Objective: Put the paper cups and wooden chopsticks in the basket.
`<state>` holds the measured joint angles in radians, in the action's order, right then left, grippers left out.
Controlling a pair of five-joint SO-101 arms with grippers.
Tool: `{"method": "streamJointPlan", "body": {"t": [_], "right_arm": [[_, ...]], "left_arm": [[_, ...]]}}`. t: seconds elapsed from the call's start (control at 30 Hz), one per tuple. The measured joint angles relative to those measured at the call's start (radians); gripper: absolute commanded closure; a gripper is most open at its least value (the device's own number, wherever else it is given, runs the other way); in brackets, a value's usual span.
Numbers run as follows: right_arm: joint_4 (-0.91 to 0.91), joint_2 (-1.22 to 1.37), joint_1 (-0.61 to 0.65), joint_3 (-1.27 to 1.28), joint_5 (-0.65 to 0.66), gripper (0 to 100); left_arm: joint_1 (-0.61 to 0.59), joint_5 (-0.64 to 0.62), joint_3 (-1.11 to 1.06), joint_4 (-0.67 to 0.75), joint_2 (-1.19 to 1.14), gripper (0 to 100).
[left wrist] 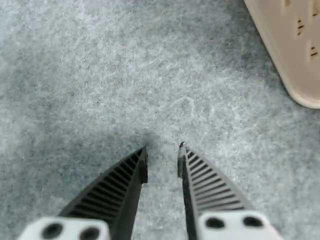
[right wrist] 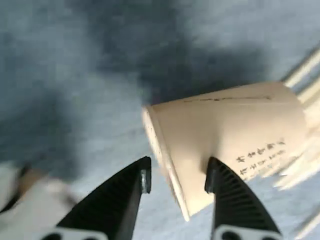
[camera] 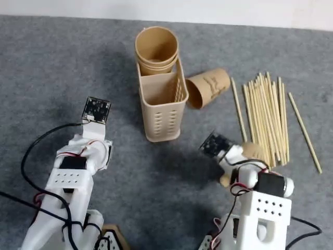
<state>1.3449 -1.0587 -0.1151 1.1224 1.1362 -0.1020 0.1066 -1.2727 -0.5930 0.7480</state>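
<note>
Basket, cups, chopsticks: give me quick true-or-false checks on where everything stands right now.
The basket holds stacked paper cups in one compartment. True.
The chopsticks are in the basket. False: they lie on the carpet beside it.
The left hand grips a cup. False: it is open and empty above carpet.
Another cup lies on its side next to the basket. True.
The right hand is shut. False: it is open, a cup lying right before it.

left gripper (left wrist: 162, 149) narrowly apart and empty, right gripper (right wrist: 177, 175) wider apart, both low and forward
</note>
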Motion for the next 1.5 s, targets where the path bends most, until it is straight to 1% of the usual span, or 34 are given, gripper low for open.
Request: {"method": "streamJointPlan", "body": {"t": [0.13, 0.17, 0.3, 0.37, 0.43, 0.57, 0.73, 0.8, 0.83, 0.87, 0.9, 0.93, 0.97, 1.03, 1.13, 1.23, 1.4, 1.5], "right_arm": [[-0.175, 0.002, -0.025, 0.035, -0.003, 80.0], [-0.218, 0.008, -0.031, 0.037, -0.026, 80.0], [-0.377, 0.012, -0.034, 0.038, -0.172, 80.0], [-0.437, 0.012, -0.037, 0.038, -0.255, 79.7], [-0.479, 0.012, -0.038, 0.038, -0.304, 79.6], [-0.535, 0.012, -0.038, 0.038, -0.327, 79.6], [-0.641, 0.012, -0.084, 0.041, -0.328, 79.6], [-0.68, 0.012, -0.103, 0.041, -0.328, 80.3], [-0.692, 0.012, -0.11, 0.041, -0.328, 82.5], [-0.7, 0.012, -0.112, 0.041, -0.328, 87.8], [-0.703, 0.012, -0.112, 0.048, -0.328, 95.7], [-0.703, 0.012, -0.11, 0.054, -0.328, 99.8], [-0.706, 0.012, -0.107, 0.058, -0.328, 97.5], [-0.707, 0.012, -0.107, 0.058, -0.328, 99.8], [-0.707, 0.012, -0.107, 0.058, -0.333, 99.2], [-0.703, 0.012, -0.112, 0.017, -0.396, 99.3], [-0.551, 0.012, -0.11, -0.281, -0.569, 99.3], [-0.436, 0.012, -0.049, -0.488, -0.671, 99.3]], "left_arm": [[0.0, 0.0, 0.0, 0.0, 0.0, 88], [0.0, 0.0, 0.0, 0.0, 0.0, 88], [0.0, 0.0, 0.0, 0.0, 0.0, 88], [0.0, 0.0, 0.0, 0.0, 0.0, 88], [0.0, 0.0, 0.0, 0.0, 0.0, 88], [0.0, 0.0, 0.0, 0.0, 0.0, 88], [0.0, 0.0, 0.0, 0.0, 0.0, 88], [0.0, 0.0, 0.0, 0.0, 0.0, 88], [0.0, 0.0, 0.0, 0.0, 0.0, 88], [0.0, 0.0, 0.0, 0.0, 0.0, 88], [0.0, 0.0, 0.0, 0.0, 0.0, 88], [0.0, 0.0, 0.0, 0.0, 0.0, 88], [0.0, 0.0, 0.0, 0.0, 0.0, 88], [0.0, 0.0, 0.0, 0.0, 0.0, 88], [0.0, 0.0, 0.0, 0.0, 0.0, 88], [0.0, 0.0, 0.0, 0.0, 0.0, 88], [0.0, 0.0, 0.0, 0.0, 0.0, 88], [0.0, 0.0, 0.0, 0.0, 0.0, 88]]}}
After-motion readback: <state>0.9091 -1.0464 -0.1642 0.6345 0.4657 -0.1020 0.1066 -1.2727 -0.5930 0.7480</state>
